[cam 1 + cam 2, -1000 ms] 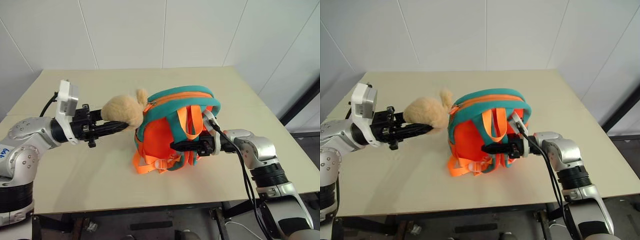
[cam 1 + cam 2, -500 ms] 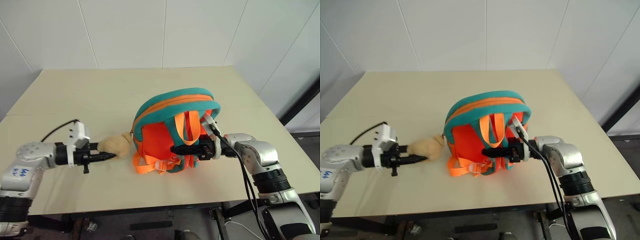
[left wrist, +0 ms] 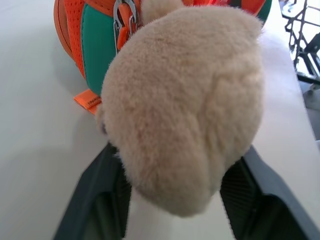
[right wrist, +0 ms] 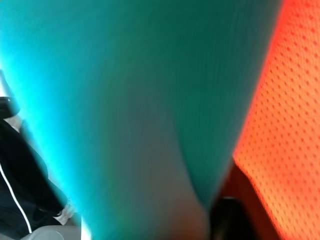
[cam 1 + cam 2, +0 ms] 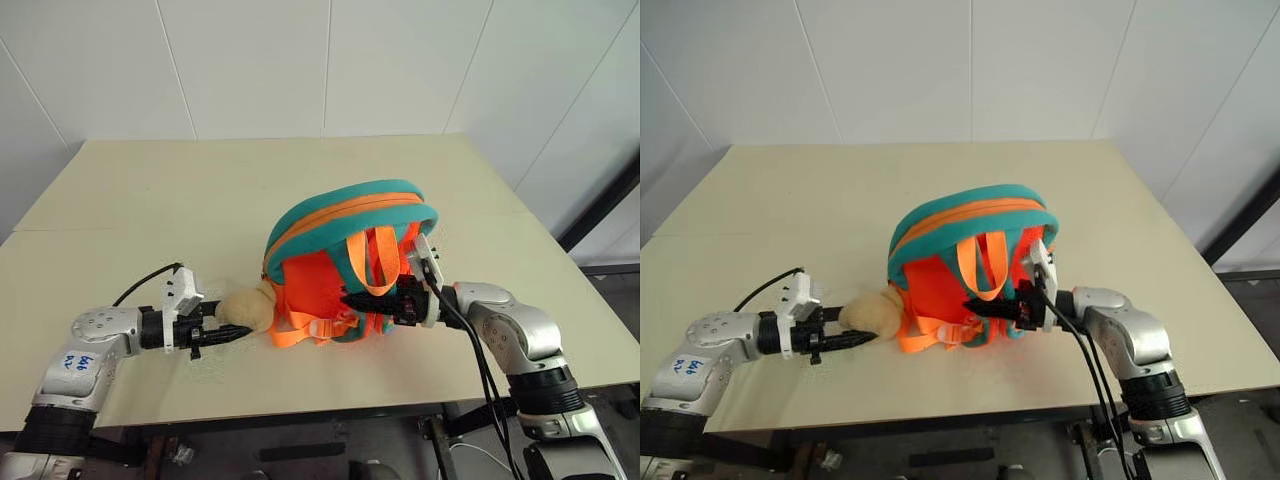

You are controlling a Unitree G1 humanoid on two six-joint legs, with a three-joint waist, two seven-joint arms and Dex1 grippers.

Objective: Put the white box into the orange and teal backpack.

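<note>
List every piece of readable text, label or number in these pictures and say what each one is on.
Blue handwriting on a white label on the left arm: too small and slanted to read.
Small tag on the orange strap end of the orange and teal backpack: print too tiny to read.
The plush bear charm and the table carry no text.

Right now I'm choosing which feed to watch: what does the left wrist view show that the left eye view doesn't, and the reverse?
Left wrist view alone: the metal clip tying the plush bear charm to the orange and teal backpack, and the left gripper's fingers apart on either side of the charm.

Left eye view alone: the backpack's zipped top, its orange straps, and the right gripper at them.

Both: charm, backpack, left gripper, table.
</note>
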